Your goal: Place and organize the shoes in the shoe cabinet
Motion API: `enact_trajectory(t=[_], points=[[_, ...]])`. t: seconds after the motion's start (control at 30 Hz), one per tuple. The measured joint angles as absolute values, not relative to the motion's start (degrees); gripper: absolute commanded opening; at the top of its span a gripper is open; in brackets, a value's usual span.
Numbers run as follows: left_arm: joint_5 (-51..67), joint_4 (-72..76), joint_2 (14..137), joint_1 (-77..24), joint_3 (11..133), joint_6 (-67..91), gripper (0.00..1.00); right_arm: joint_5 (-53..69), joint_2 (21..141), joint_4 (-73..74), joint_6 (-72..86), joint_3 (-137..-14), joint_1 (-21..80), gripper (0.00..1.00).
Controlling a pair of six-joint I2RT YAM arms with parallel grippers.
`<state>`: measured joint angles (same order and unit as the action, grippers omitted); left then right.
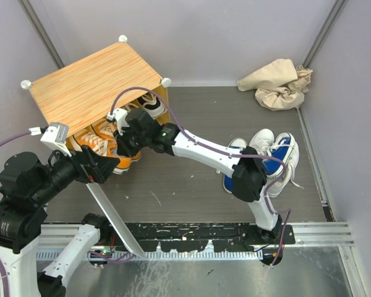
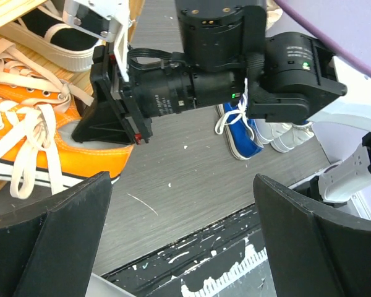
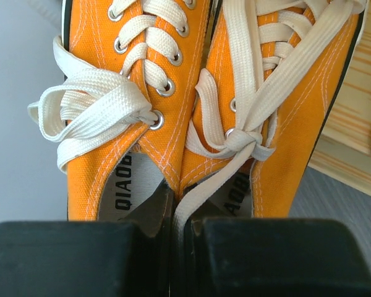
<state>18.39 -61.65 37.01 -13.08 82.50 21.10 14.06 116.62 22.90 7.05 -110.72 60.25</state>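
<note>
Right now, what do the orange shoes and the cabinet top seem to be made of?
Orange shoes: probably canvas, matte; visible weave, stitched seams, metal eyelets, flat woven laces. Cabinet top: wood or a wood-grain laminate, smooth; striped orange-tan grain, but I cannot tell which.

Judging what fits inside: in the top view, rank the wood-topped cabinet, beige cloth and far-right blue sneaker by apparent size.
1. Boxy shoe cabinet with striped wood-grain top.
2. Crumpled beige cloth.
3. Blue lace-up sneaker, partly hidden.
</note>
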Motion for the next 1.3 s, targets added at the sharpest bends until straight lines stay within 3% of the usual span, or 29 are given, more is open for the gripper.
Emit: enact_trajectory(t=[0.5, 0.7, 0.83, 0.93, 1.3], points=[[15.6, -63.0, 34.9, -13.9, 81.7, 20.3, 0.98, 8.8, 127.5, 18.4, 5.9, -123.7, 60.3, 0.04], [15.1, -63.4, 34.6, -14.2, 81.0, 20.2, 0.98, 7.2, 130.8, 15.0, 5.9, -124.9, 60.3, 0.21], [14.6, -63.7, 34.4, -14.2, 80.8, 20.2, 0.98, 6.5, 131.7, 11.3, 5.9, -125.8, 60.6, 0.49], [14.2, -63.8, 34.2, -14.2, 80.7, 20.2, 0.98, 6.9, 131.7, 8.5, 5.9, -126.3, 60.6, 0.64], [11.5, -64.5, 33.2, -14.2, 80.4, 20.4, 0.98, 8.6, 124.2, 0.9, 6.2, -113.9, 60.6, 0.77]])
